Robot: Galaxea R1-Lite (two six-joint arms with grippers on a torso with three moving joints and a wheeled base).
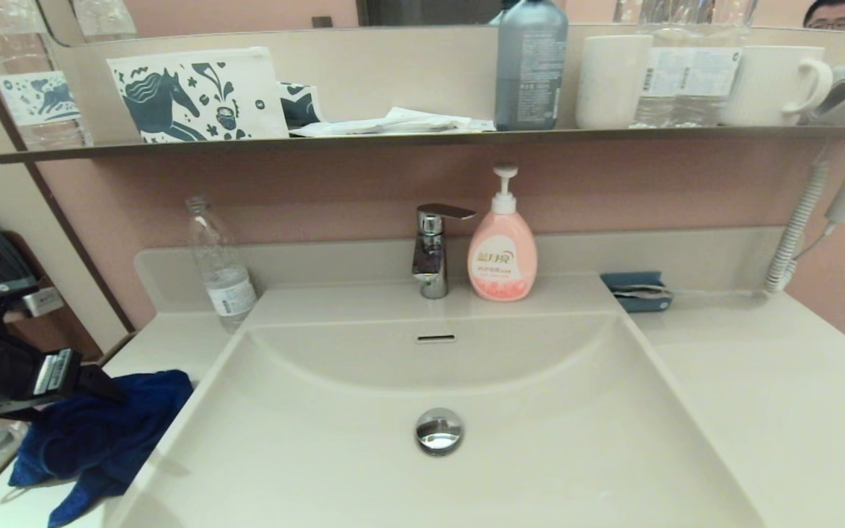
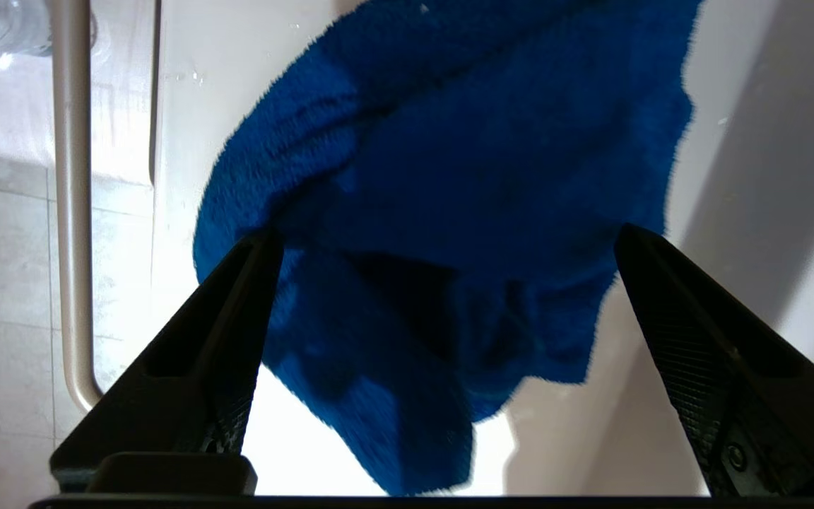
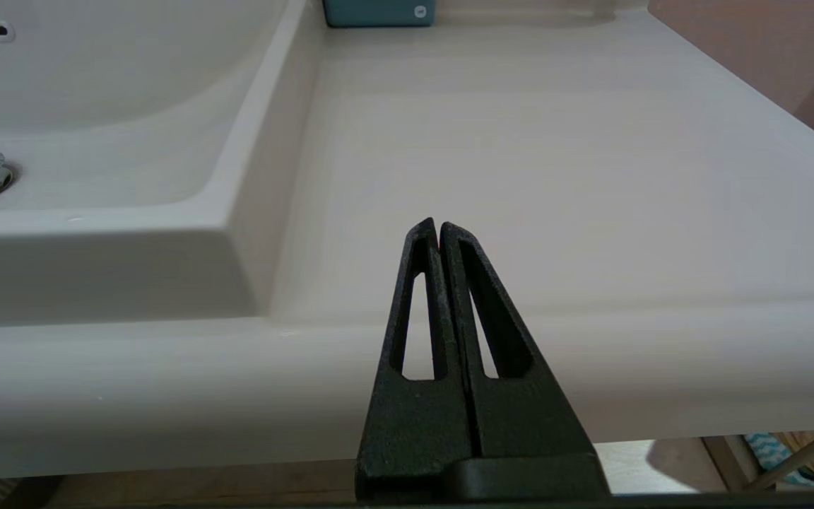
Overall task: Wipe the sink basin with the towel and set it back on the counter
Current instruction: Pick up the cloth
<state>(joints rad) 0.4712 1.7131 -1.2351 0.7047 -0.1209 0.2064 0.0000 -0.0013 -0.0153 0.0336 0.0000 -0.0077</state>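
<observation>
The royal-blue towel (image 1: 103, 433) lies bunched on the counter (image 1: 166, 341) left of the sink basin (image 1: 540, 440). My left gripper (image 1: 103, 385) hovers at the towel's left side. In the left wrist view the left gripper (image 2: 449, 240) is open wide, its fingers (image 2: 237, 297) straddling the towel (image 2: 449, 162) without pinching it. The basin holds a round chrome drain plug (image 1: 439, 430) and an overflow slot (image 1: 436, 338). My right gripper (image 3: 439, 227) is shut and empty, parked before the counter's (image 3: 520, 141) front edge right of the basin (image 3: 96, 92); it is out of the head view.
A chrome faucet (image 1: 433, 249) and pink soap bottle (image 1: 502, 249) stand behind the basin. A clear water bottle (image 1: 221, 268) stands back left, a blue holder (image 1: 637, 291) back right. A dark shelf (image 1: 422, 136) above carries cups and bottles. A metal rail (image 2: 71, 212) runs beside the counter's left end.
</observation>
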